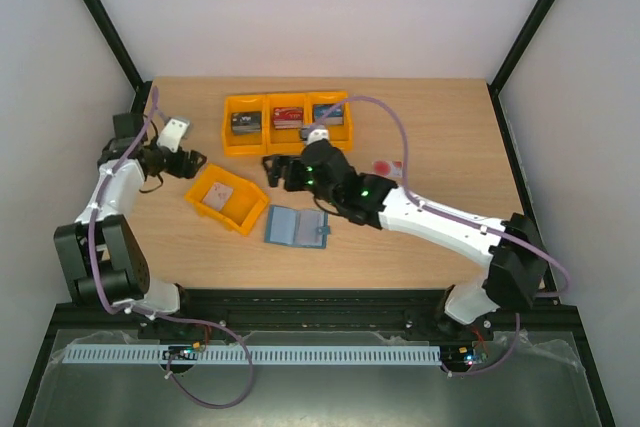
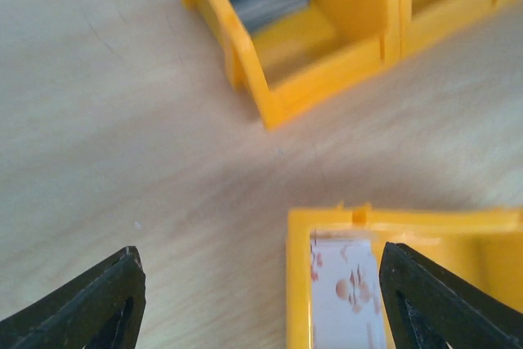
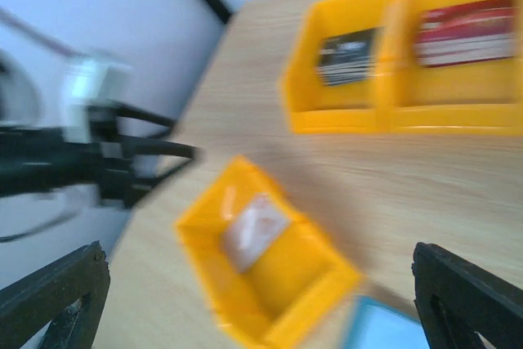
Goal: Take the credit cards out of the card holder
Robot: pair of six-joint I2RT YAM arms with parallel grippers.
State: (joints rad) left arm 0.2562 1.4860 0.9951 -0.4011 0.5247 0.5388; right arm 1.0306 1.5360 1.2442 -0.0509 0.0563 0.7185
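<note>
A wooden tabletop (image 1: 440, 117), seen from above, carries the teal-blue card holder (image 1: 298, 228), lying open and flat near the front middle. Just to its left a lone yellow-orange bin (image 1: 250, 219) sits at an angle, with a pale, pink-marked credit card (image 1: 220, 193) lying inside it. A second card (image 1: 388, 165), with a red mark, lies on the bare wood just behind the right arm. The left hand (image 2: 261, 255) hovers over the lone bin's edge, spread wide and empty. The right hand (image 1: 275, 169), fully spread and holding nothing, hangs between that bin and a row of three bins (image 1: 287, 119) at the back.
</note>
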